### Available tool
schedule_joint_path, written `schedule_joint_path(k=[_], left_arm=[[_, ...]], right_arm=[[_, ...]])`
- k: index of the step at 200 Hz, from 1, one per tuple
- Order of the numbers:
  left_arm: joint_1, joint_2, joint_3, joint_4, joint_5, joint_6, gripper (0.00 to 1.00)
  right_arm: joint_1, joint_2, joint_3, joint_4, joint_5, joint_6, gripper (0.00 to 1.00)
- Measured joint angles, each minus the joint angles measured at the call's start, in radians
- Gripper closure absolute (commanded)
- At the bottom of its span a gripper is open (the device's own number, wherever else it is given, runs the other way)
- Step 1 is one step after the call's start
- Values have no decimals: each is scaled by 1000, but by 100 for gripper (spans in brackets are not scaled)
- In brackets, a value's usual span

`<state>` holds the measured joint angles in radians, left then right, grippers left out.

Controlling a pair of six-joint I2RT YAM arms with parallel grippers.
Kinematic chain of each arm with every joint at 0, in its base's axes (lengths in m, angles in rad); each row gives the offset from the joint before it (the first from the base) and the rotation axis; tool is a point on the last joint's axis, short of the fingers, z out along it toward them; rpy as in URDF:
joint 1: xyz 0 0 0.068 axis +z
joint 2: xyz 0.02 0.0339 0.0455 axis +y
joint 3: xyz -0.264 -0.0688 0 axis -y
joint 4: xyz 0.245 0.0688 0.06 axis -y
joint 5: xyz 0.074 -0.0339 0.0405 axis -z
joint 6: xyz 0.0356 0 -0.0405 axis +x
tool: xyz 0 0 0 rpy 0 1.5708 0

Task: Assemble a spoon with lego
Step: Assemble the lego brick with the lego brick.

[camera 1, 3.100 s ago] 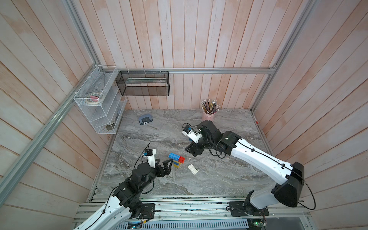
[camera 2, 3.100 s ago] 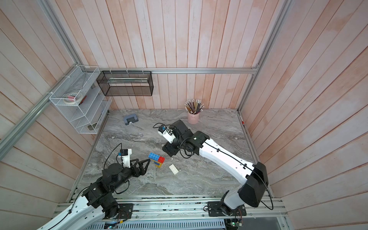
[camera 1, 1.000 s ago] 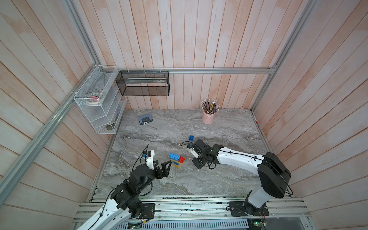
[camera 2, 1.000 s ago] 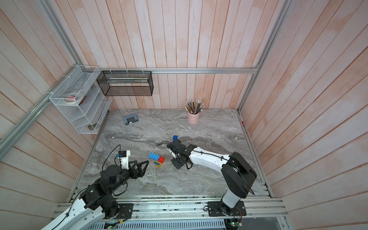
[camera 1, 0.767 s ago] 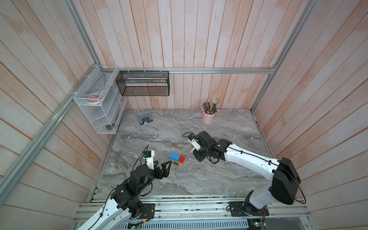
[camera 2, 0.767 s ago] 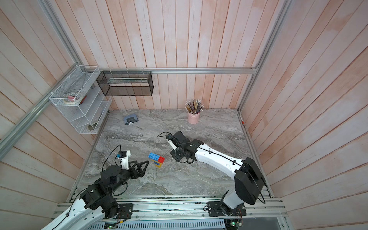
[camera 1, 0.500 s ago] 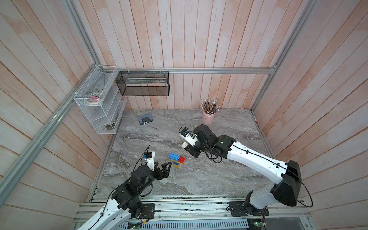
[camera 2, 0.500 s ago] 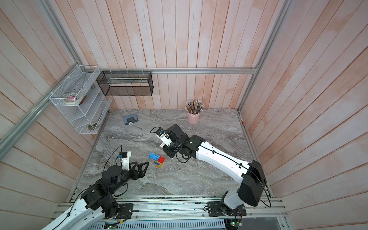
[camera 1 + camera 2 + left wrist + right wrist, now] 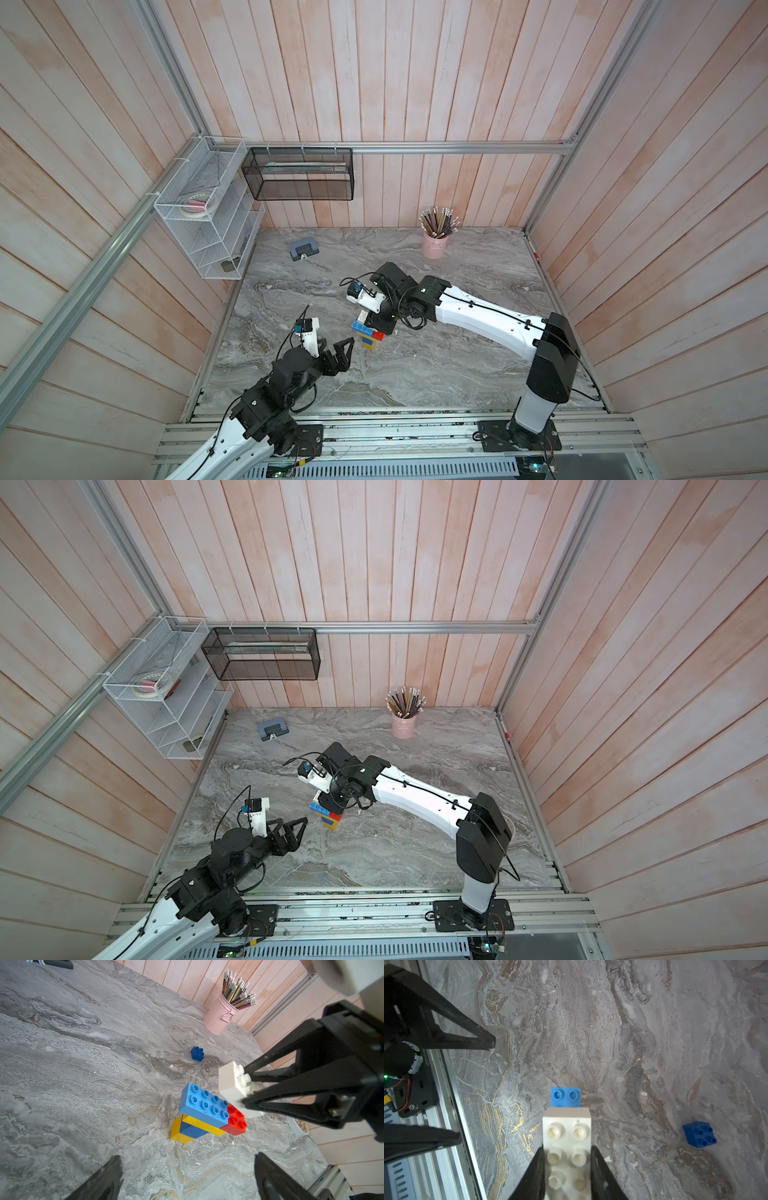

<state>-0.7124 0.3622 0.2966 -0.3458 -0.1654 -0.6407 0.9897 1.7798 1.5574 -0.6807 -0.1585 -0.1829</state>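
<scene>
The partly built spoon lies on the marble table: a light blue oblong brick and a red brick on top of yellow and blue bricks. My right gripper is shut on a white oblong lego brick, tilted just above the spoon's red and blue end. My left gripper stands open and empty at the table's front left, short of the spoon. A loose dark blue square brick lies beyond the spoon, hidden by the right arm in both top views.
A pink pencil cup stands at the back right and a grey-blue hole punch at the back left. A white wire shelf and a black mesh basket hang on the walls. A metal rail edges the table's front.
My right gripper has risen from the table to the right of the spoon with the white brick and carried it left over the spoon. The left arm has barely moved.
</scene>
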Motion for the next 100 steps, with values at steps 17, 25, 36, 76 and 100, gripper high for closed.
schedule_joint_path(k=[17,25,36,76,100], left_arm=[[0,-2,0,-6,-4,0,0],[0,-2,0,-8,-4,0,0],[0,-2,0,-7,-5,-1,0],[0,-5,0,-8,-8,-7,0],[0,-5,0,-8,-8,-7,0]], right_arm=[[4,5,2,-9,-5,-6,81],[4,8,5,-15,-6,-6,81],[4,14,11,-22,-6,-8,81],[4,53,41,-38,-6,-25,81],[4,64,56,-51,-5,-32,81]])
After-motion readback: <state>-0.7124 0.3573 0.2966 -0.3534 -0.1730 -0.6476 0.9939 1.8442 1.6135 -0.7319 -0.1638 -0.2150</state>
